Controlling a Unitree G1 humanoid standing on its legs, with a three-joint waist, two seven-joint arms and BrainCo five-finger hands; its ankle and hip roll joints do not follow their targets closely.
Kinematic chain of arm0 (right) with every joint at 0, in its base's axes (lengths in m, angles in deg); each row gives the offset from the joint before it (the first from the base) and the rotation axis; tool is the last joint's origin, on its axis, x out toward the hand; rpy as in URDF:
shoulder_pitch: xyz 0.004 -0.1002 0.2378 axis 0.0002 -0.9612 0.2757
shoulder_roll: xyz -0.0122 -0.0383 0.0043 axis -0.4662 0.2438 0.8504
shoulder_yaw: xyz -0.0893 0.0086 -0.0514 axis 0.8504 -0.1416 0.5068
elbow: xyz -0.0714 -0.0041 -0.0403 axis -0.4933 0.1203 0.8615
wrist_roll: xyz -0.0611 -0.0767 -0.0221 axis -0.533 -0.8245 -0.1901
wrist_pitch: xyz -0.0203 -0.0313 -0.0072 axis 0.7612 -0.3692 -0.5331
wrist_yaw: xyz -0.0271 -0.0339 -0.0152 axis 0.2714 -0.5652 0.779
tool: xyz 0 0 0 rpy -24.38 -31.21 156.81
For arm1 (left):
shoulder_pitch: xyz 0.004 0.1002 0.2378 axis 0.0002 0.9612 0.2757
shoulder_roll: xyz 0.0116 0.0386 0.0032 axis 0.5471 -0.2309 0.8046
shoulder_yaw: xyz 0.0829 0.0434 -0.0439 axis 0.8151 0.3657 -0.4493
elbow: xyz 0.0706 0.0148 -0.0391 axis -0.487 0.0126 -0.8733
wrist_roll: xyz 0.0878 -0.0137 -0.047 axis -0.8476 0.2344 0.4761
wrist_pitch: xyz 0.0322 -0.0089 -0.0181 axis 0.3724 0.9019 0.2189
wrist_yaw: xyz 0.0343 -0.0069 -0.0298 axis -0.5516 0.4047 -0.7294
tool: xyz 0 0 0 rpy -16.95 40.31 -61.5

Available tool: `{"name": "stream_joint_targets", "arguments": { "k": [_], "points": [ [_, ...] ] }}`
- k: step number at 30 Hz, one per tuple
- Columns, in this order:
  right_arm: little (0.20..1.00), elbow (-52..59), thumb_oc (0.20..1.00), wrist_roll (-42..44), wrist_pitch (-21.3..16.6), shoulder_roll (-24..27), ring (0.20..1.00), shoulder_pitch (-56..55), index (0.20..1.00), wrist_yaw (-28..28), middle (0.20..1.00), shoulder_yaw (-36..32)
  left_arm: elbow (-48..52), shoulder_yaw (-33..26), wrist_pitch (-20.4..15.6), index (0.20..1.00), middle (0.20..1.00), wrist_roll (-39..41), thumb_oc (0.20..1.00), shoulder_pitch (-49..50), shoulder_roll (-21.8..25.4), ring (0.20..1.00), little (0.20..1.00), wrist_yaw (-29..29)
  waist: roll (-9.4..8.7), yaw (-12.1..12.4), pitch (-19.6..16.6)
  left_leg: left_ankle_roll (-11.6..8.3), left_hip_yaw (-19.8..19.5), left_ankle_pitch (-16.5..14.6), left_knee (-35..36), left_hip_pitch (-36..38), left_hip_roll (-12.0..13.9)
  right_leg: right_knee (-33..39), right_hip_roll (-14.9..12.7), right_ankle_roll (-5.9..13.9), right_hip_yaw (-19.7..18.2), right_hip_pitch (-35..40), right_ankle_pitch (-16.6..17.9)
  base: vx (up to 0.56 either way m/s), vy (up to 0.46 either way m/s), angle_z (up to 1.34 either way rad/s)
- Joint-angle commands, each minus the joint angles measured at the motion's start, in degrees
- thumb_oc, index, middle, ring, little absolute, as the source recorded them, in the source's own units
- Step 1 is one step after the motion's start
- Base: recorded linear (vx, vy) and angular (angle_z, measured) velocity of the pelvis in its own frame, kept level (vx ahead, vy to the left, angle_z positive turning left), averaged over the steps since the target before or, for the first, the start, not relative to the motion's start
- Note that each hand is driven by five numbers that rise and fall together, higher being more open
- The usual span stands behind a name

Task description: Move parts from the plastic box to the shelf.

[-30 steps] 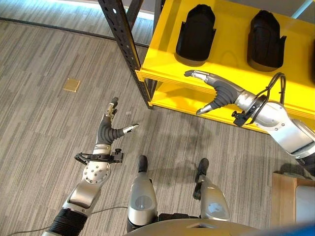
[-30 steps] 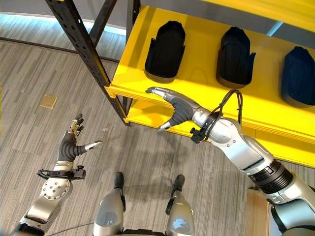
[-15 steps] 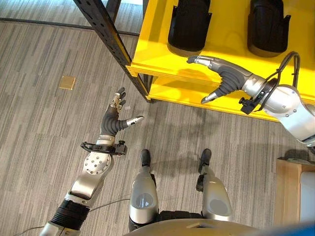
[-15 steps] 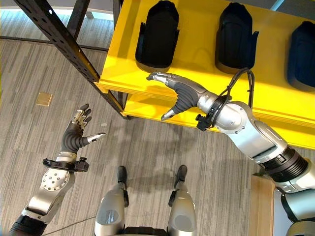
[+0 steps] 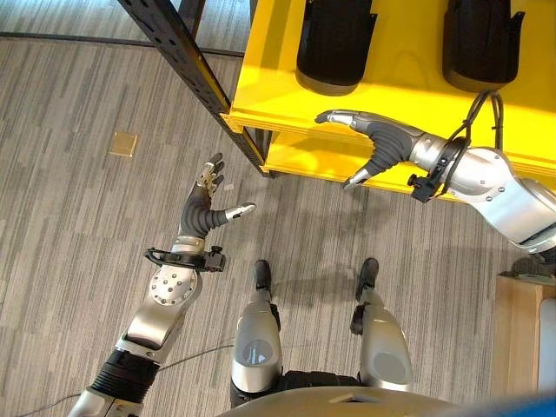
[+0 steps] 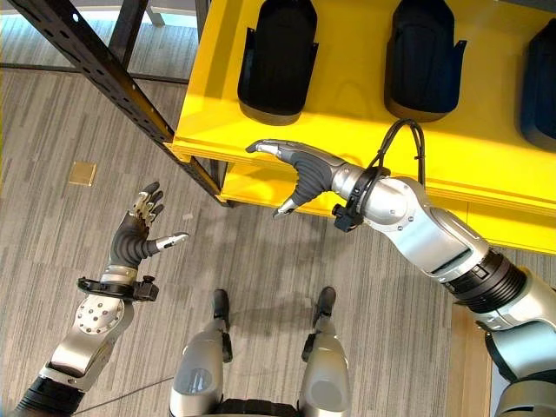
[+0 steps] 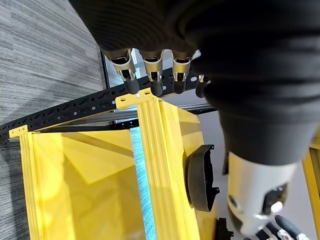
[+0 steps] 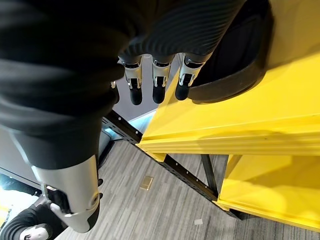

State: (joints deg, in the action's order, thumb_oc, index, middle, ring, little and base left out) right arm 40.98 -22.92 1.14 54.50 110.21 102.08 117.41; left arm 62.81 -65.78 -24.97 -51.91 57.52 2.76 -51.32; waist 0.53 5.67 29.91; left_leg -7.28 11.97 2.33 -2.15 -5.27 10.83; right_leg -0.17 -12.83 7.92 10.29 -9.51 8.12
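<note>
Black moulded parts rest in a row on the yellow shelf; a third part lies further right. My right hand hovers open and empty at the shelf's front edge, just below the leftmost part, fingers straight. My left hand is held open and empty above the floor, left of the shelf. In the left wrist view its fingers point at the shelf end and a black part.
A black perforated steel upright slants down at the shelf's left corner. A lower yellow shelf board sits beneath. A small brass floor plate lies on the grey carpet. A wooden surface edge shows at lower right.
My right hand has slid a little leftwards along the shelf's front edge. The left hand has hardly moved.
</note>
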Motion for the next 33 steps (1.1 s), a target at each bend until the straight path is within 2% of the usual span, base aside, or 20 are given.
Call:
{"name": "stream_joint_targets", "arguments": {
  "k": [1, 16, 25, 30, 33],
  "points": [
    [1.000, 1.78, 1.000, 0.48, 0.47, -0.33, 1.000, 7.79, 1.000, -0.63, 1.000, 2.27, 5.24, -0.85, -1.38, 1.000, 1.000, 1.52, 1.000, 1.48, 0.24, 1.000, 1.000, -0.21, 0.03, 0.77, -1.30, 2.19, -0.29, -0.21, -1.27, -1.87, -0.81, -6.05, -0.29, 0.63, 2.10, -1.50, -5.54, 0.00, 0.000, 0.00],
    [1.000, -8.07, 1.000, -5.91, 3.68, -7.64, 1.000, 11.09, 1.000, -2.90, 1.000, 4.97, 5.29, -0.15, 0.17, 1.000, 1.000, 1.29, 1.000, -0.14, 0.12, 1.000, 1.000, -0.83, 1.24, 2.09, -0.12, 2.23, -1.45, -0.04, -2.13, -4.11, -1.01, -8.21, -0.84, 0.36, 2.91, -3.90, -6.33, 0.00, 0.002, 0.01],
    [1.000, -11.85, 1.000, -7.37, 2.30, -8.70, 1.000, 11.68, 1.000, -6.53, 1.000, 4.18, 5.02, -0.04, 0.46, 1.000, 1.000, 0.94, 1.000, -0.68, 0.08, 1.000, 1.000, -1.40, 1.42, 2.16, -0.12, 2.35, -1.64, -0.09, -2.57, -5.21, -0.97, -8.94, -0.99, 0.30, 2.95, -5.14, -6.51, 0.01, -0.002, 0.04],
    [1.000, -12.49, 1.000, -5.92, 3.20, -9.12, 1.000, 12.03, 1.000, -6.45, 1.000, 3.47, 4.93, 0.00, 0.78, 1.000, 1.000, 1.64, 1.000, -0.67, 0.17, 1.000, 1.000, -1.75, 1.58, 2.04, -0.12, 2.28, -1.69, -0.06, -2.70, -5.58, -1.01, -9.11, -0.96, 0.19, 2.79, -5.52, -6.60, 0.00, 0.000, 0.00],
    [1.000, -14.04, 1.000, -8.10, 3.22, -9.74, 1.000, 12.16, 1.000, -7.11, 1.000, 3.33, 4.67, 0.17, 0.57, 1.000, 1.000, 1.50, 1.000, -0.76, 0.02, 1.000, 1.000, -1.84, 1.71, 2.13, -0.12, 2.33, -1.78, -0.10, -3.18, -6.27, -0.98, -9.68, -1.03, 0.01, 2.75, -6.21, -6.77, 0.00, 0.000, 0.00]
  ]
}}
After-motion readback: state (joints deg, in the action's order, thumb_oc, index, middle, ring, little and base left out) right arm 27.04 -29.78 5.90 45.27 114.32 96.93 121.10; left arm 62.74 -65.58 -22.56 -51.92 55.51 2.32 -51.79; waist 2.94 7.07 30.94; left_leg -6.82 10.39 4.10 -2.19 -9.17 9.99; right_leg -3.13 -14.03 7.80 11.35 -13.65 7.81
